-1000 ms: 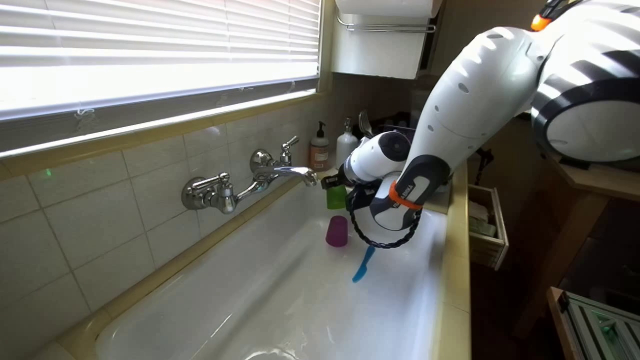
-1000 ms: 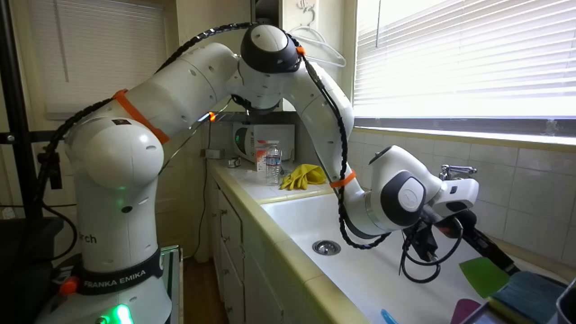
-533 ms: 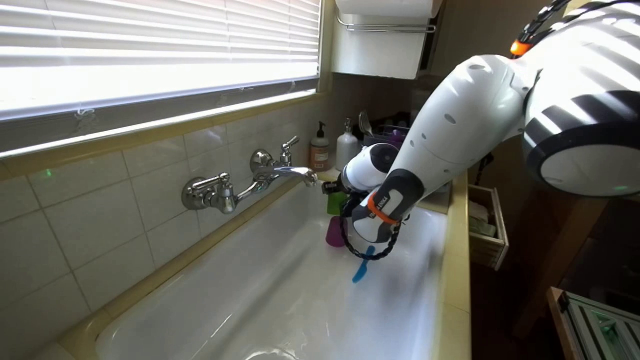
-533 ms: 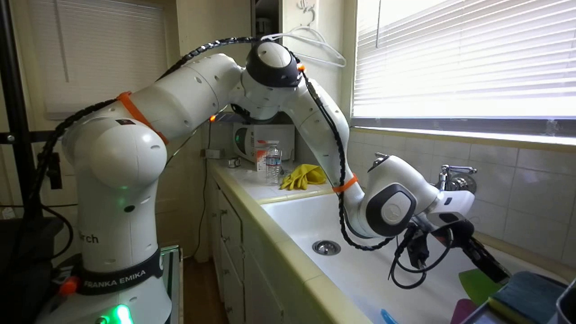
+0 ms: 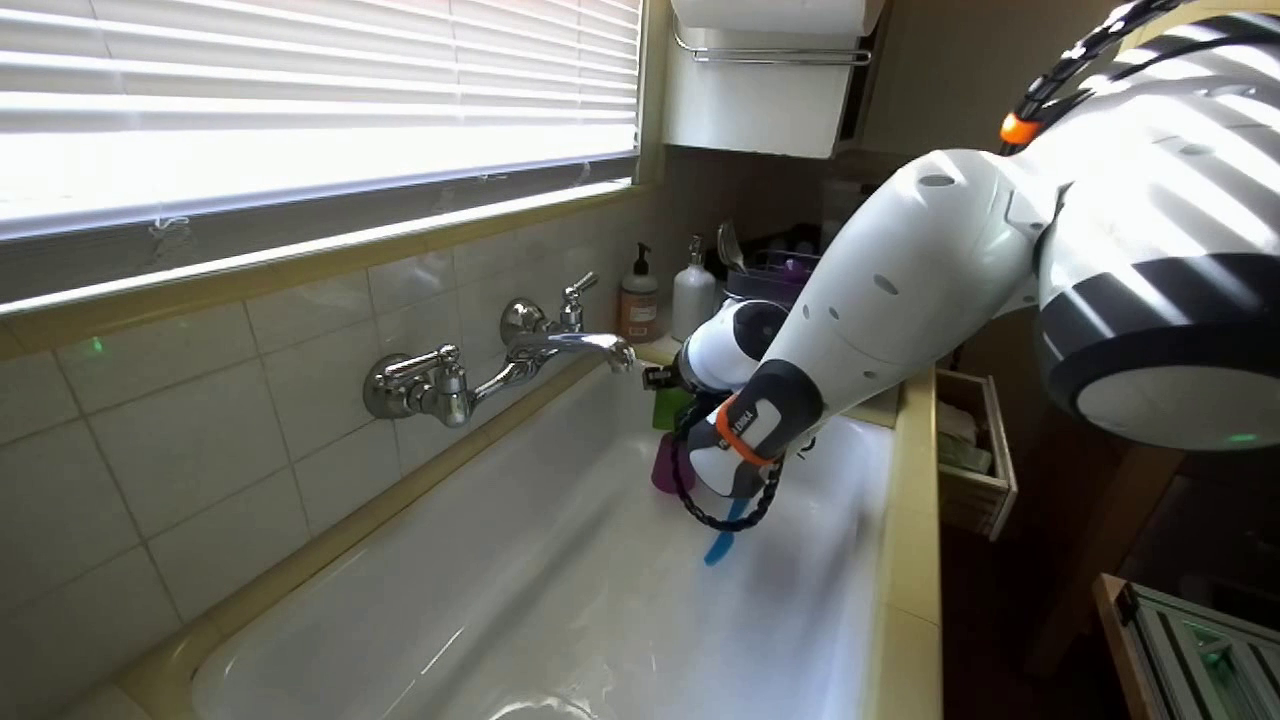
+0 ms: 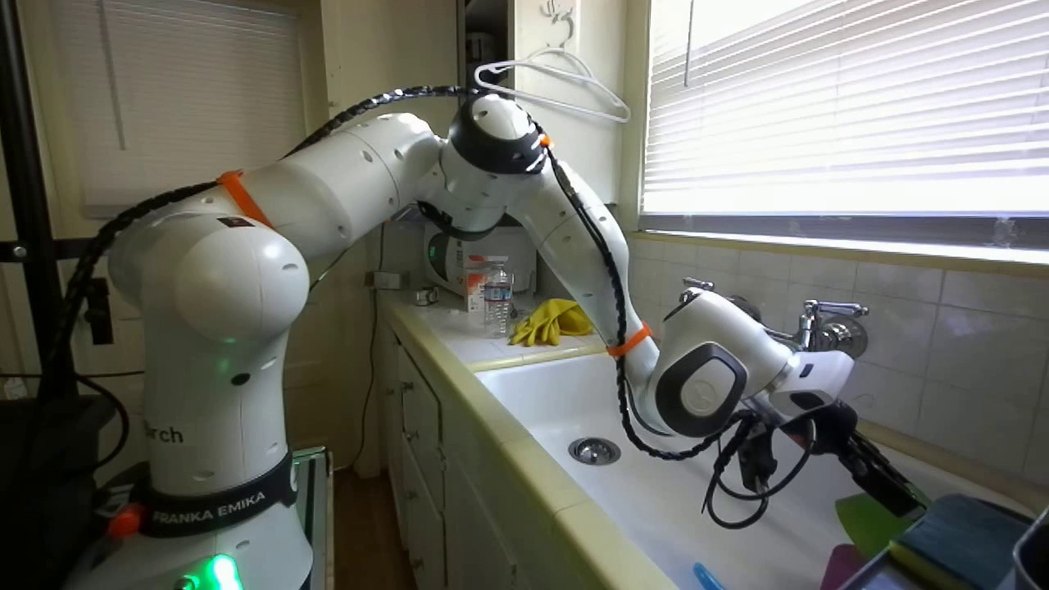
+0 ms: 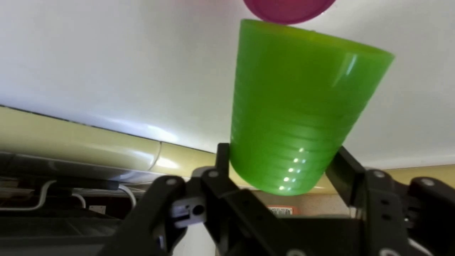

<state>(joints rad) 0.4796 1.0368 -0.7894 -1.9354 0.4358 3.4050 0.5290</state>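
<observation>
At the left of an exterior view, a robot arm (image 6: 217, 279) is seen planted apart from the bench (image 6: 455, 332), a black cable (image 6: 434, 90) being strapped along it, presumably so that loose loops are kept out of the work. On the bench, a microwave (image 6: 524, 266) is set at the back, a water bottle (image 6: 497, 305) is stood in front of it, and yellow gloves (image 6: 554, 321) are left near the edge of the sink (image 6: 647, 500), perhaps so that they can be reached easily. Further right, within the sink, a drain (image 6: 595, 451) is seen and a blue utensil (image 6: 706, 576) is laid flat, as its slim shape would suit. Next, a purple cup (image 6: 844, 565) is placed; from its narrower top it is judged to be rested mouth down, which would make for steady footing. Just beside it, in the sink, a green cup (image 6: 867, 524) is pinched by the tool (image 7: 282, 153): in the wrist view its narrow base end is gripped from both sides, the mouth being tilted downward and away, probably because the slimmer end is more easily spanned. Whether the two cups touch cannot be told. At the far right, a sponge (image 6: 963, 533) is kept close to the sink, likely for ease of reach.
</observation>
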